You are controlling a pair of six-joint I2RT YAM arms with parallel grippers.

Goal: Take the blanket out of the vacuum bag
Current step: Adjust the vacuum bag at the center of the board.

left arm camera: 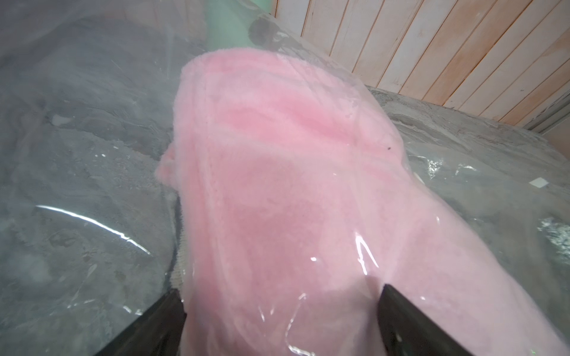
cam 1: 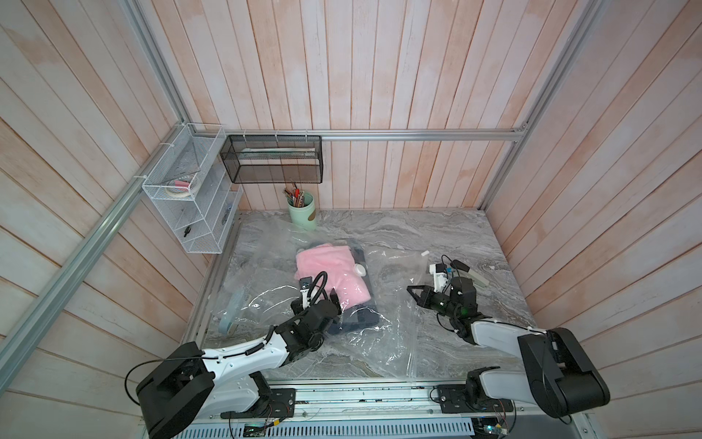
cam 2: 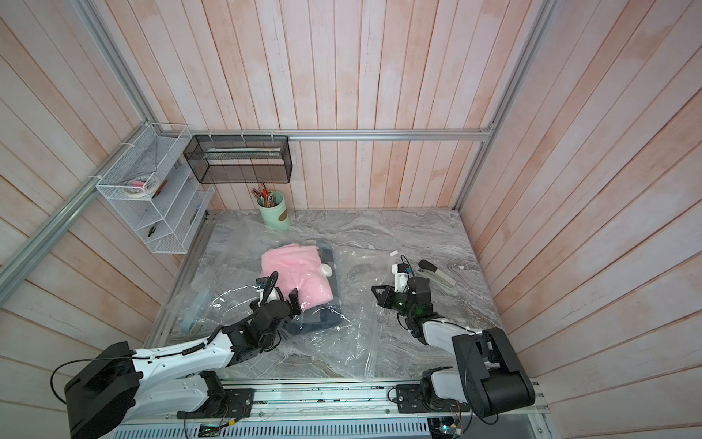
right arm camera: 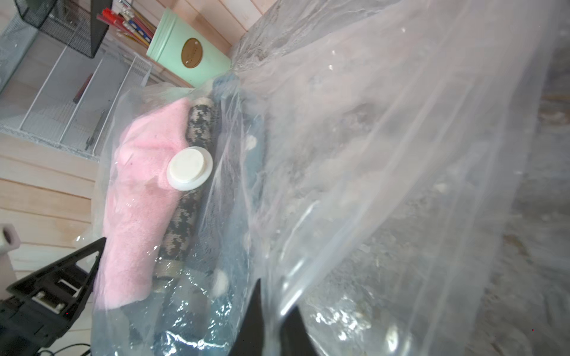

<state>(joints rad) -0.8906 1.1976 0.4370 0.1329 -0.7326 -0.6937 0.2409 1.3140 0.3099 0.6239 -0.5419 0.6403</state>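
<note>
The vacuum bag (cam 1: 383,334), large, clear and crinkled, lies spread across the centre in both top views. The folded pink blanket (cam 1: 330,273) lies inside it, with the bag's white valve cap (cam 1: 359,270) at the blanket's right edge.

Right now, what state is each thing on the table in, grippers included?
vacuum bag, slack and crumpled, contents inside
pink blanket, folded, inside the bag
valve cap, seated on the bag
left gripper, open, jaws straddling the blanket
right gripper, shut on the bag's film
pen cup, upright, holding pens
</note>
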